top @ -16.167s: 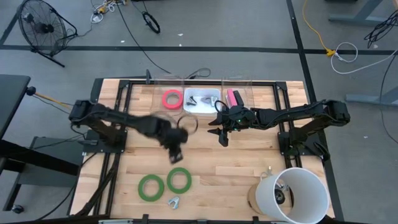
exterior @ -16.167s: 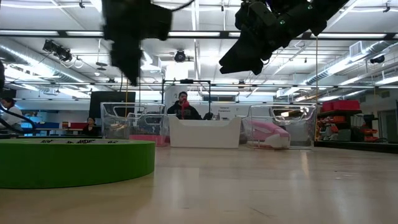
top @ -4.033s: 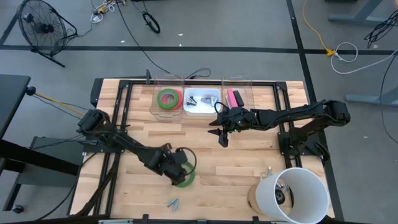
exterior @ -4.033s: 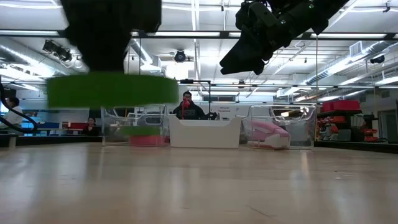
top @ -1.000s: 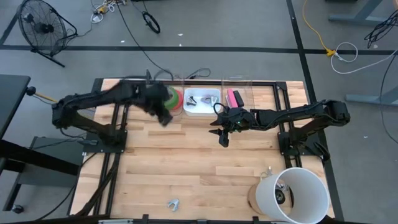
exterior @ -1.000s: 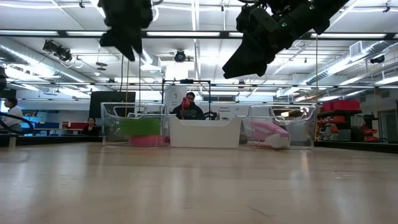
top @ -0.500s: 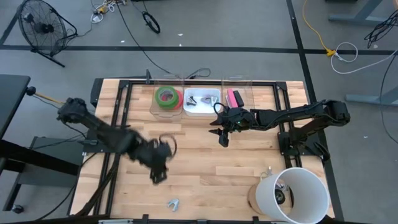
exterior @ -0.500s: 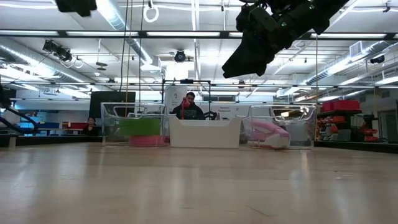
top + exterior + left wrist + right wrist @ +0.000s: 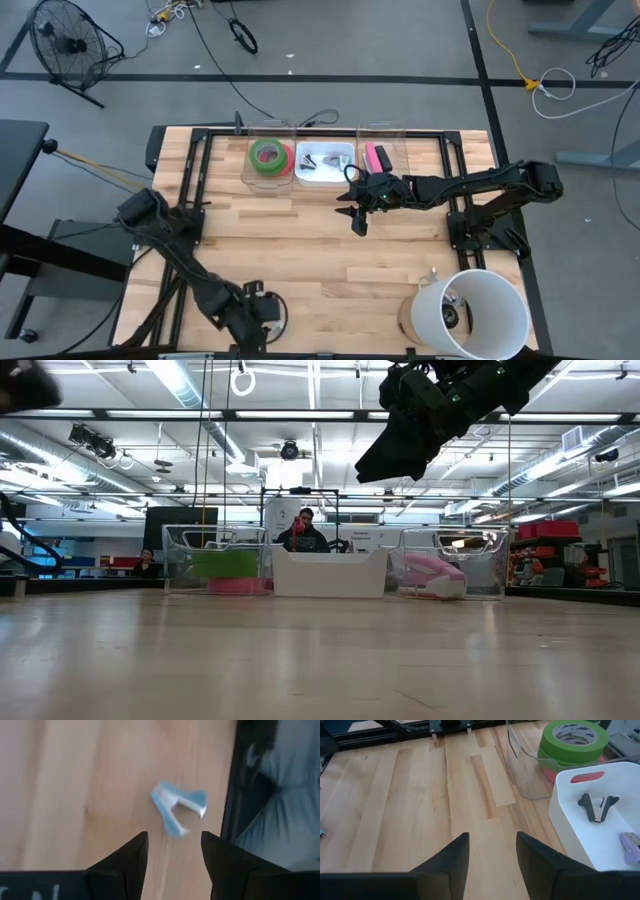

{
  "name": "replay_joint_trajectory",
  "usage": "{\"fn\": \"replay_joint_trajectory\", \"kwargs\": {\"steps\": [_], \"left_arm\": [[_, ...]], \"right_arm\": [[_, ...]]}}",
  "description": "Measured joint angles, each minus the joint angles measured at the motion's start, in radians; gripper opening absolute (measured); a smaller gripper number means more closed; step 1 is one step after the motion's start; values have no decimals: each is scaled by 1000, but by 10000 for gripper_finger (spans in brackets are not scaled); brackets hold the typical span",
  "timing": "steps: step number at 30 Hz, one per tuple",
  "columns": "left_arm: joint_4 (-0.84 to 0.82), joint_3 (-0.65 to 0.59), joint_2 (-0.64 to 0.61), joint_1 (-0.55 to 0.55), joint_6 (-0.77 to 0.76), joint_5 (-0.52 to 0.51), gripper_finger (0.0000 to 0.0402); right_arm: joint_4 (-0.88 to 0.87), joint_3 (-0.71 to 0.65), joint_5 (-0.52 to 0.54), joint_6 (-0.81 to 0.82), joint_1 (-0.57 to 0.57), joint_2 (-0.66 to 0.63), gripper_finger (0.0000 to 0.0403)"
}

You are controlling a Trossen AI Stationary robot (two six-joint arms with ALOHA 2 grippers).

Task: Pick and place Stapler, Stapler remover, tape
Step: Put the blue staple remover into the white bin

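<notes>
The tape sits stacked in the clear bin at the far edge of the table: 2 green rolls on top of a pinkish red one, as the right wrist view shows with green over a sliver of red. In the low view the same stack shows inside that clear bin, on the left of the row. Just beside it stands the white bin, which holds a dark staple remover and a pale purple item at its edge. A second clear bin on the other side of the white one holds the pink stapler, also visible in the low view.

A light blue staple remover lies on the bare wood close to the table's near edge, apart from all 3 bins.

The left gripper is stretched far forward to the near edge of the table, its arm low and folded along the left side. In the left wrist view its fingers stand apart with a moderate gap, empty, just short of the blue remover.

The right gripper hangs above the table in front of the white bin, arm reaching in from the right. Its fingers are parted and hold nothing.

A white bucket stands at the near right corner.
</notes>
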Motion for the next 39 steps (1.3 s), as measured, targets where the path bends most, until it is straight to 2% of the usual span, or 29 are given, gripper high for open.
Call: {"fn": "replay_joint_trajectory", "kwargs": {"steps": [3,13,25,39], "left_arm": [[-4,0,35,1,-41,44,188],[-3,0,67,8,-99,-12,188],[56,0,67,3,-125,33,187],[60,0,67,2,-149,-14,144]], "right_arm": [[5,0,0,0,0,0,164],[12,0,0,0,0,0,164],[12,0,0,-1,0,0,164],[11,0,0,-1,0,0,164]]}}
